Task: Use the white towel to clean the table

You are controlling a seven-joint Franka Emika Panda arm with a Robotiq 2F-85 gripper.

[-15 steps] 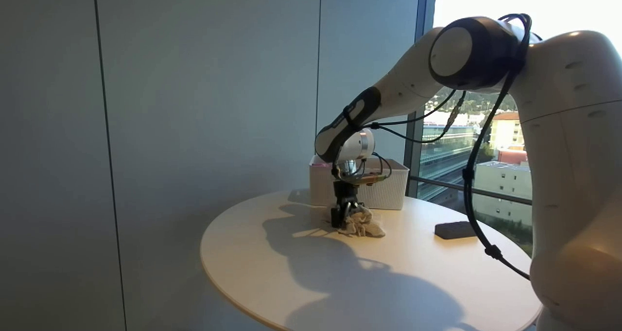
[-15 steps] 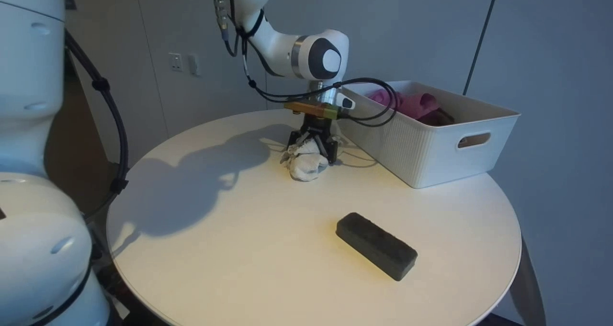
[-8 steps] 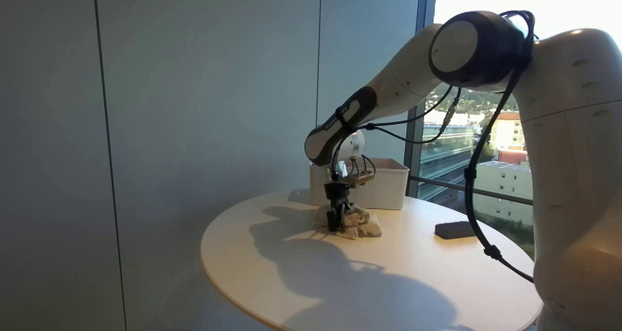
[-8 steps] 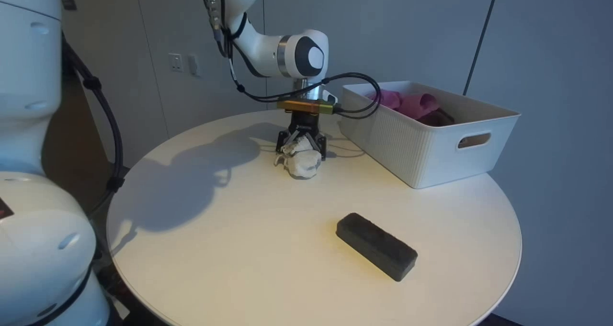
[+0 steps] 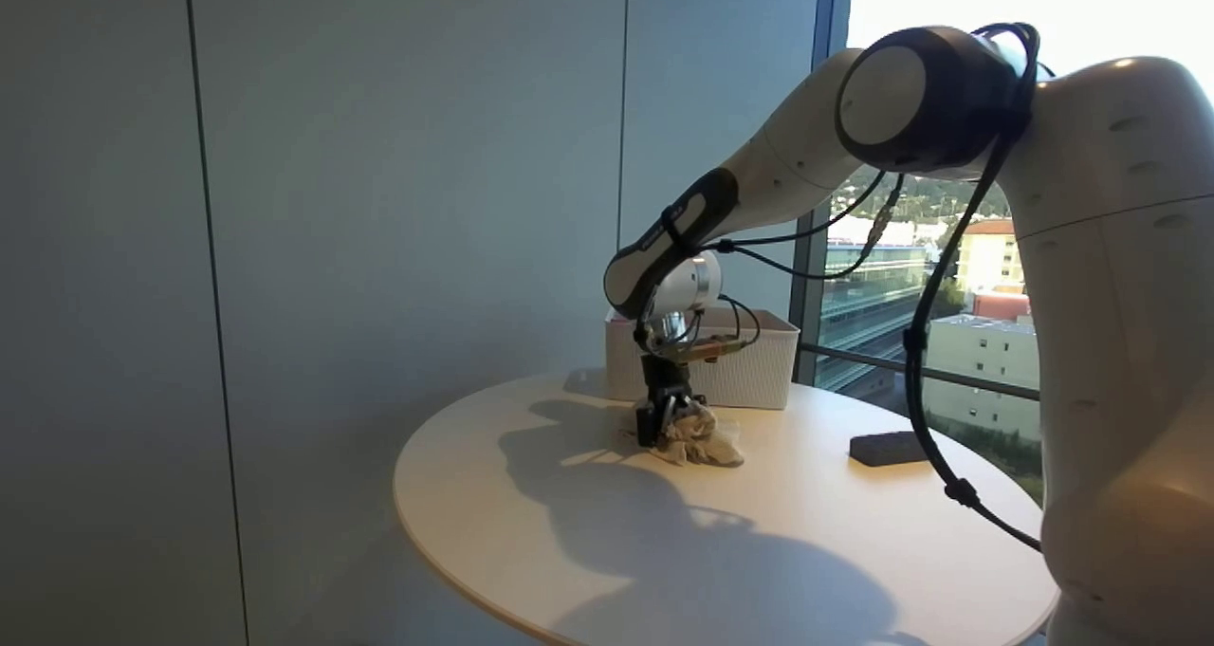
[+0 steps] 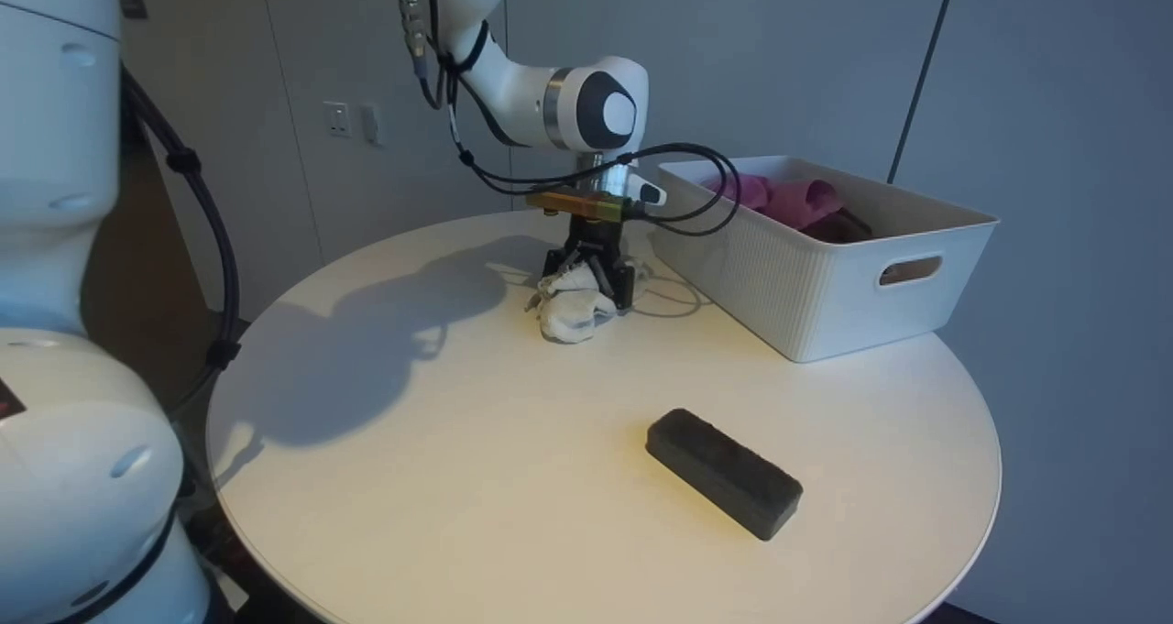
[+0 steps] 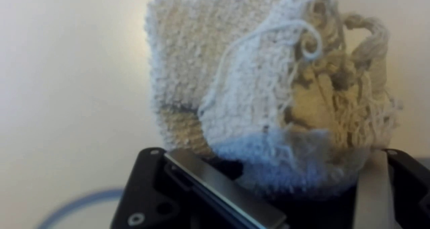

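At the white towel [image 7: 253,84] stands the end effector [image 6: 589,289], any grip impossible to tell; the towel is reached, but wiping the surface [image 6: 476,496] seems unfinished.

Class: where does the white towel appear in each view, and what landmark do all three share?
In an exterior view: white towel slightly right of centre, lower half.
In an exterior view: white towel almost at centre.
In the wrist view: white towel large, centre to right, reaching the top edge.
Shared landmark: the gripper.
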